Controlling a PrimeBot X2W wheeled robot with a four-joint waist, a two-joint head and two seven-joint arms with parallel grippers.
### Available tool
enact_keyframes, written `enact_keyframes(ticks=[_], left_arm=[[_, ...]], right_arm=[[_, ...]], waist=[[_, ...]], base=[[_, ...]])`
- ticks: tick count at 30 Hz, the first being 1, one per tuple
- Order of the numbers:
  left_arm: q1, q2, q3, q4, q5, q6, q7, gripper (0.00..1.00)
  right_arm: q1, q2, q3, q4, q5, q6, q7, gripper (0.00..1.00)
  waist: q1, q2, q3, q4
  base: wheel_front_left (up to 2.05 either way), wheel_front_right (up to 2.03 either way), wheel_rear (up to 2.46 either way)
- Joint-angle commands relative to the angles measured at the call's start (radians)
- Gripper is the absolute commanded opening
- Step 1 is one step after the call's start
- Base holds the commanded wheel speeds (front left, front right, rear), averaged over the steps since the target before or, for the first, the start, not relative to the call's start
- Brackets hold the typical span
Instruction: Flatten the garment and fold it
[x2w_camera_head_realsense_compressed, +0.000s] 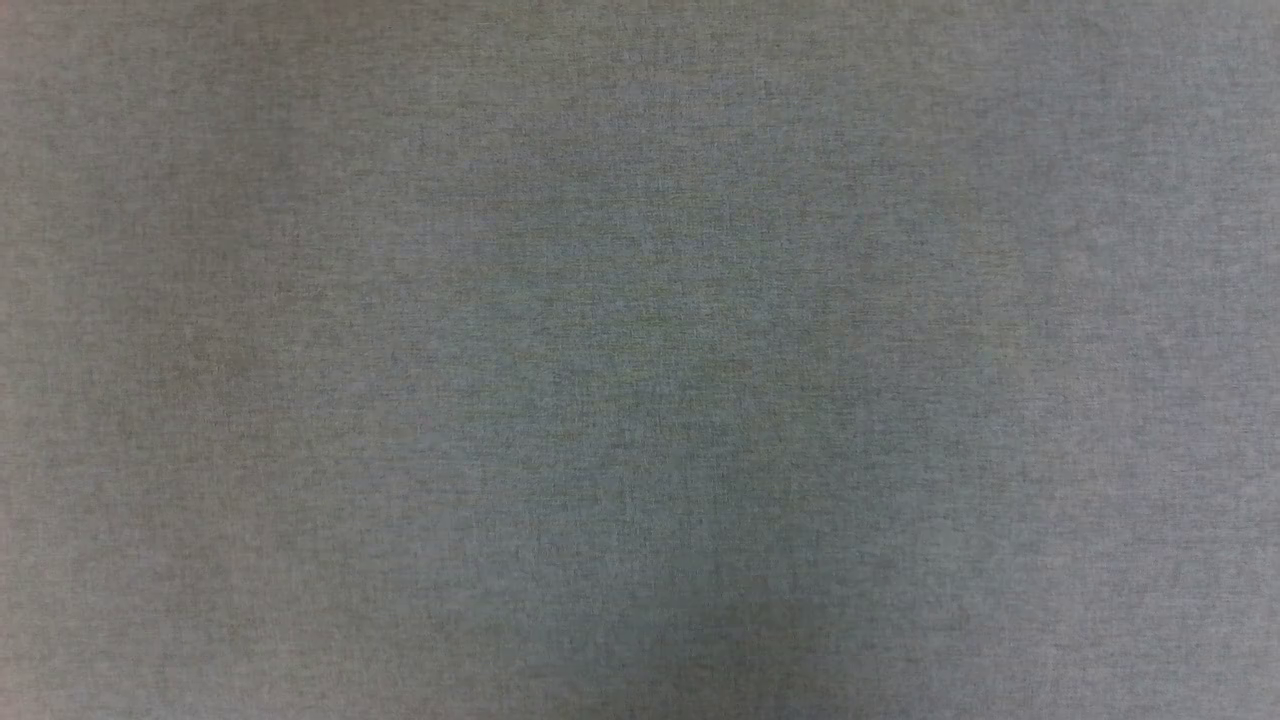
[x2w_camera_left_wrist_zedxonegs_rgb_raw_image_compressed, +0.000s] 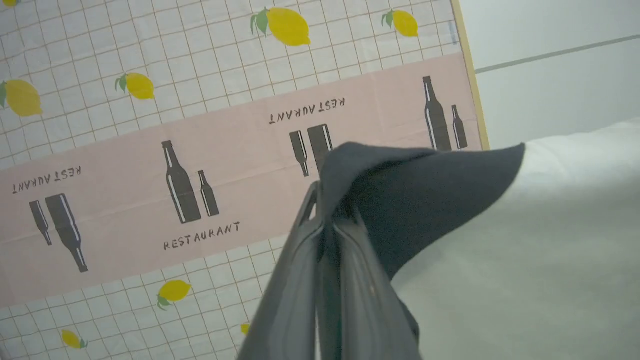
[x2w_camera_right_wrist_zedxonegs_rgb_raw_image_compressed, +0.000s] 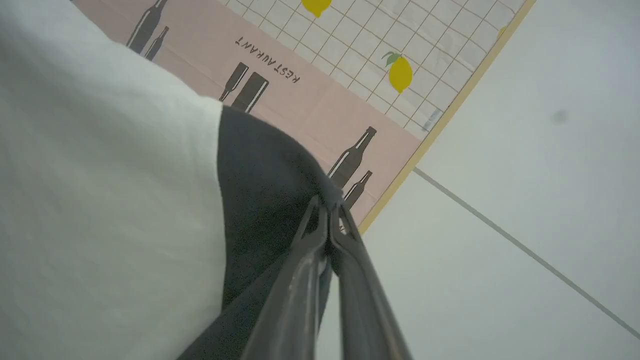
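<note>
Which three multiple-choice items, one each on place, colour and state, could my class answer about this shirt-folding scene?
1. Which part of the garment does the right gripper pinch? A the white body; B a black part; C a label.
2. What colour is the band with bottles on the tablecloth? A pink; B blue; C green.
3. How is the left gripper? A open wide; B shut on nothing; C shut on the garment.
Key: 1 B, its fingertips close on dark cloth; 2 A, the bottles stand on a pink strip; 3 C, black fabric bunches between its closed fingers.
</note>
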Motion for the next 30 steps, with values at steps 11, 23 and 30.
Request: enact_keyframes(ticks=[11, 23, 30], left_arm=[[0.66, 0.093, 0.156, -0.281, 0.048, 0.015, -0.009, 0.0], [1.392, 0.075, 0.177, -0.485, 0.067, 0.065, -0.009, 0.0], [1.648, 0.071, 0.127, -0.445, 0.043, 0.057, -0.009, 0.0]], right_arm=[[0.539, -0.059, 0.12, -0.229, 0.132, -0.002, -0.031, 0.0], [1.182, -0.165, 0.173, -0.451, 0.188, -0.002, -0.028, 0.0], [1.459, -0.179, 0.176, -0.469, 0.197, -0.002, -0.018, 0.0]], waist=[[-0.0001, 0.0, -0.138, -0.009], [-0.0001, 0.0, -0.362, -0.002], [-0.0001, 0.0, -0.486, 0.004]], base=[[0.0, 0.0, 0.0], [0.0, 0.0, 0.0], [0.0, 0.0, 0.0]])
